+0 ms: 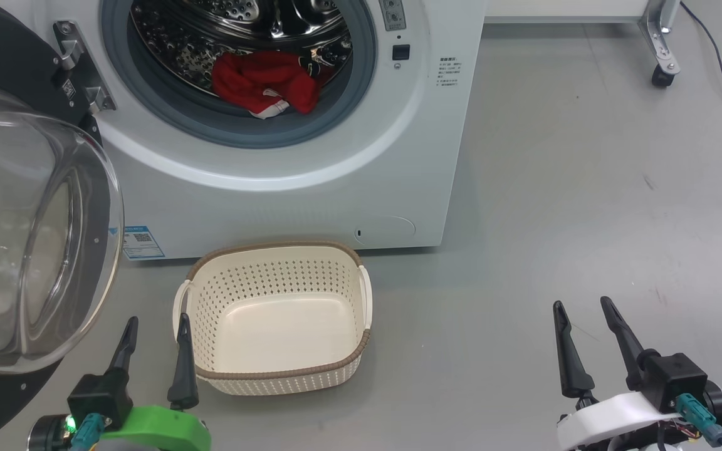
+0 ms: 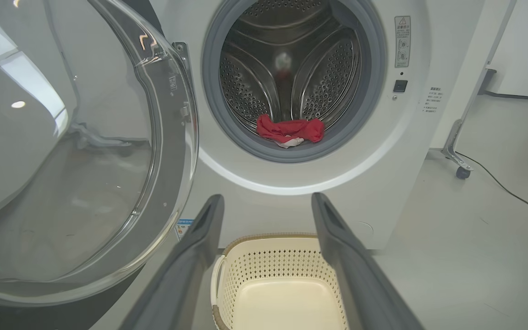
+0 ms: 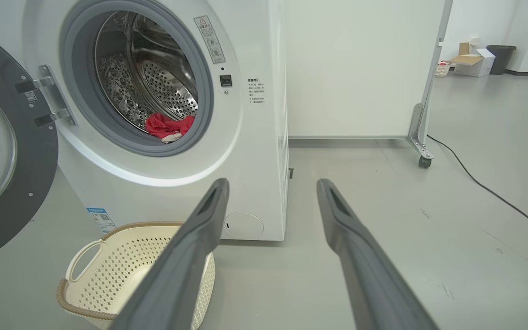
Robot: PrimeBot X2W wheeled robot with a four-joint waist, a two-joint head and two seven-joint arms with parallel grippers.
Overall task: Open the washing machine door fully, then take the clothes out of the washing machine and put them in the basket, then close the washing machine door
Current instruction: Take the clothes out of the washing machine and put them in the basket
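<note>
The washing machine (image 1: 311,188) stands on the grey floor (image 1: 586,188); a blue label (image 1: 143,242) sits at the lower left corner of its front panel. The washing machine door (image 1: 29,219) stands open on the robot's left, carried by a metal hinge (image 1: 76,62); its clear glass bowl bulges toward the camera in the head view, and the drum mouth is exposed.

The clothes (image 1: 267,81) lie as one red bundle with a white edge at the lower front of the steel drum (image 1: 179,37), just behind the grey gasket (image 1: 160,106).

The basket (image 1: 273,250) stands upright on the floor just before the machine's front panel, below the drum mouth; its cream bottom is in plain sight.

The left pincer (image 1: 158,319) hangs at the lower left of the head view; its fingers are spread wide and grip nothing. One finger overlaps the basket's left handle in that view; whether they touch cannot be told.

The right pincer (image 1: 581,304) hangs at the lower right over bare floor, well apart from the basket; its fingers are likewise spread wide and grip nothing.

A castor (image 1: 663,75) on a metal leg stands to the right of the machine; a dark cable (image 1: 721,69) runs across the floor beside it.
</note>
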